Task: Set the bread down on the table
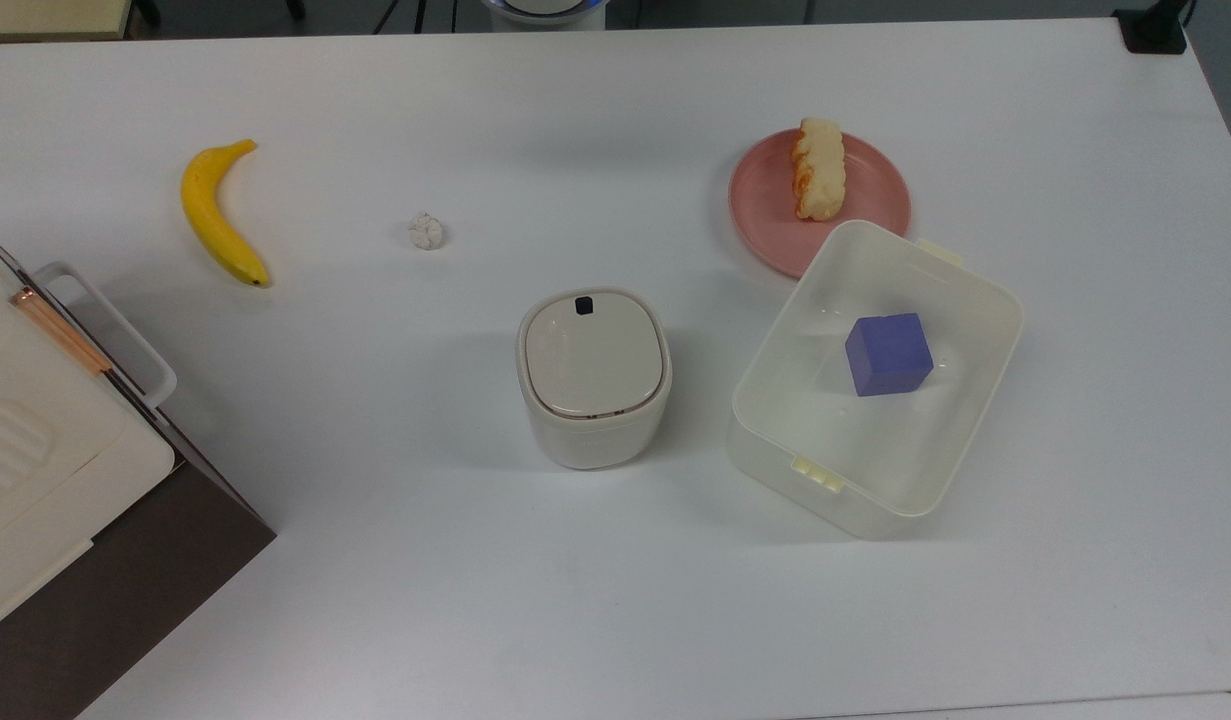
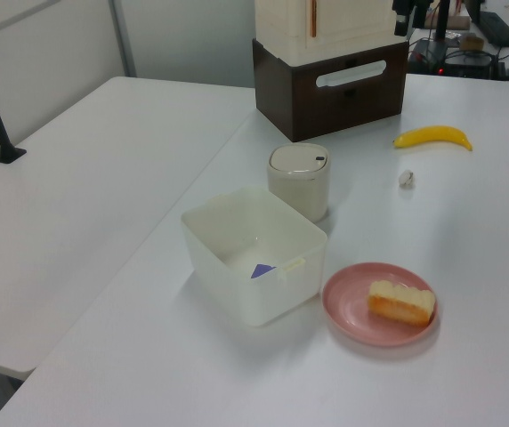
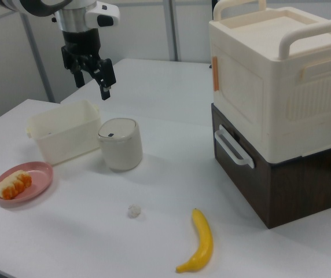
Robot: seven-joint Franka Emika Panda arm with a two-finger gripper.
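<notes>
One arm: its gripper (image 3: 93,78) hangs in the air in the right view, above the tub and the bin, touching nothing.
Jaws: parted, nothing between them.
Bread (image 1: 819,167): lies on the plate (image 1: 875,200), toward the plate's far edge in the top view; glazed side faces the top view's left. In the left view it sits on the plate's right half (image 2: 401,301); in the right view it shows at the far left (image 3: 14,184).
Plate: pink and round, flat on the worktop (image 1: 475,560), just beside the tub's far corner in the top view.
Tub (image 1: 975,330): pale, translucent, open on top, set at a slant to the worktop's edges.
Cube (image 1: 887,353): blue-violet, on the tub's floor.
Bin (image 1: 593,375): small, cream, lid shut, near the worktop's middle, just to the top view's left of the tub.
Ball (image 1: 426,231): tiny, white, wrinkly, between banana and plate, apart from both.
Banana (image 1: 218,214): yellow, on the bare worktop at the top view's left.
Boxes (image 3: 281,104): cream case with handles stacked on a dark brown drawer unit, at the right view's right.
</notes>
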